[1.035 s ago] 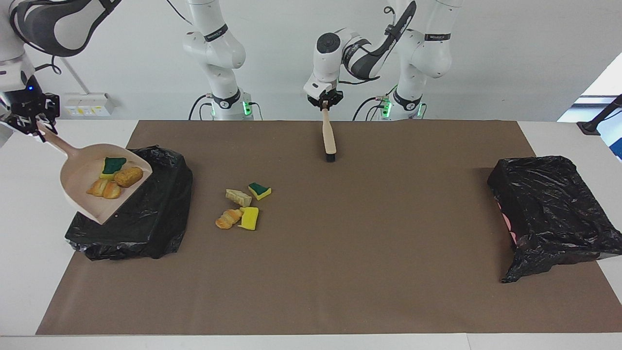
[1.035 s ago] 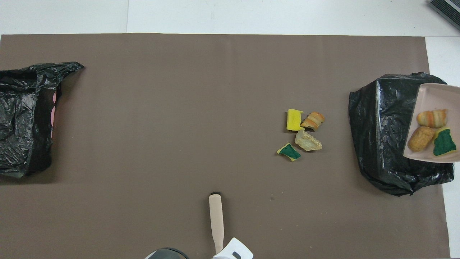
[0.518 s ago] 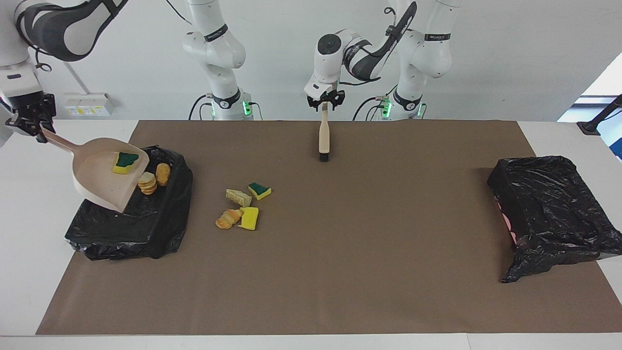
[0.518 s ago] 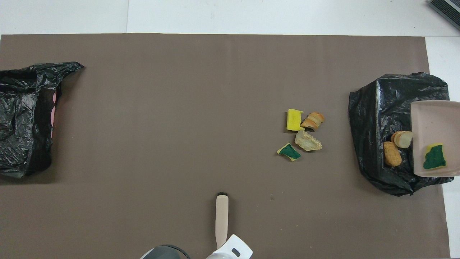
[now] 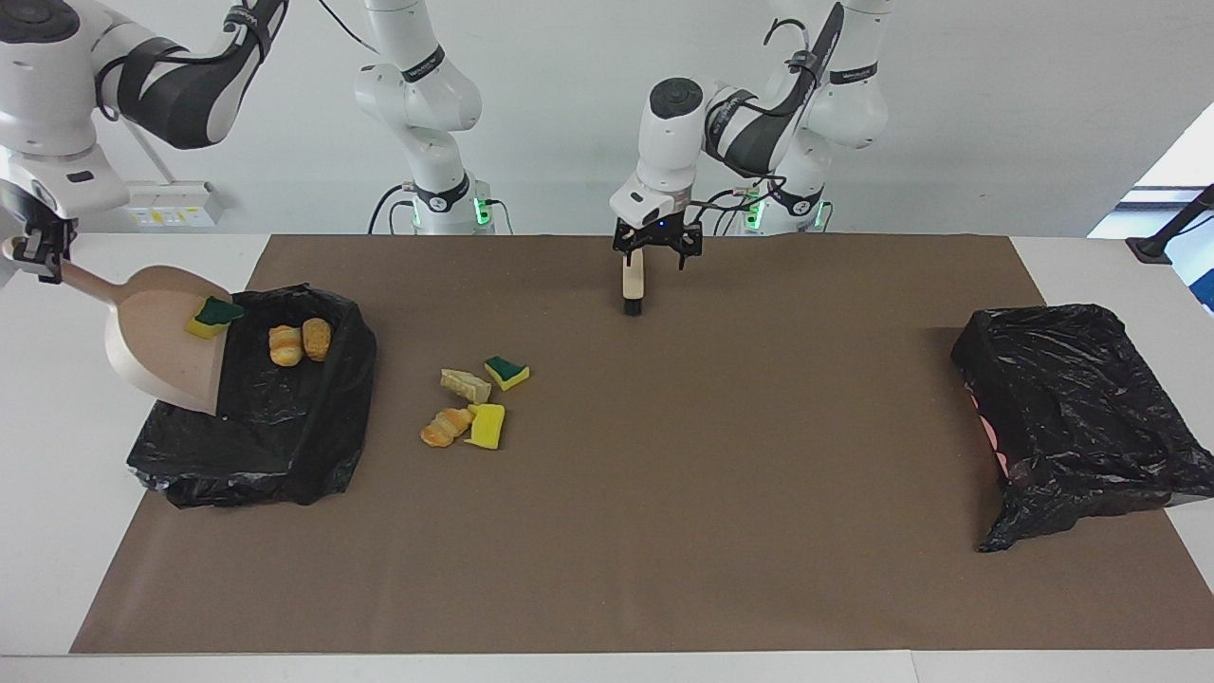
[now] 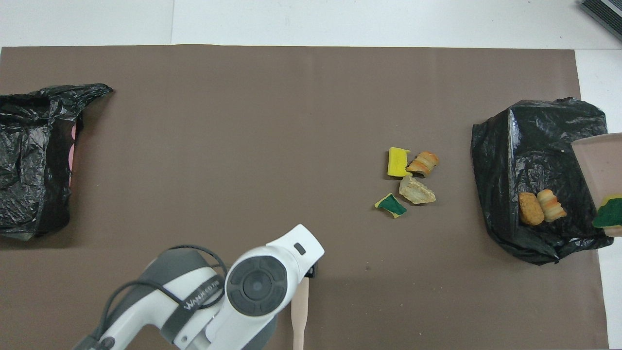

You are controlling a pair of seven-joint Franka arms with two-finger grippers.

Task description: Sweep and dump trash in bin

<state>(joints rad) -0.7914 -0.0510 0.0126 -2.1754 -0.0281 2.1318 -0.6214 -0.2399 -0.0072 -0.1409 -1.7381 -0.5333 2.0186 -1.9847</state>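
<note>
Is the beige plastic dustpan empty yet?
Not empty. The tipped beige plastic dustpan still carries one green-topped yellow sponge piece at its lip, over the black-lined bin; two tan bread lumps already lie inside.

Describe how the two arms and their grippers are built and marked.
Both arms are glossy white, rounded segments with dark grey-black joint covers and black cables looped along the upper links. Black bands with small white lettering ring the links, green lights glow at the bases, and "WANDELBOTS" is printed by the wrist in the overhead view. The left gripper is black with thin fingers; the right gripper is also black.
</note>
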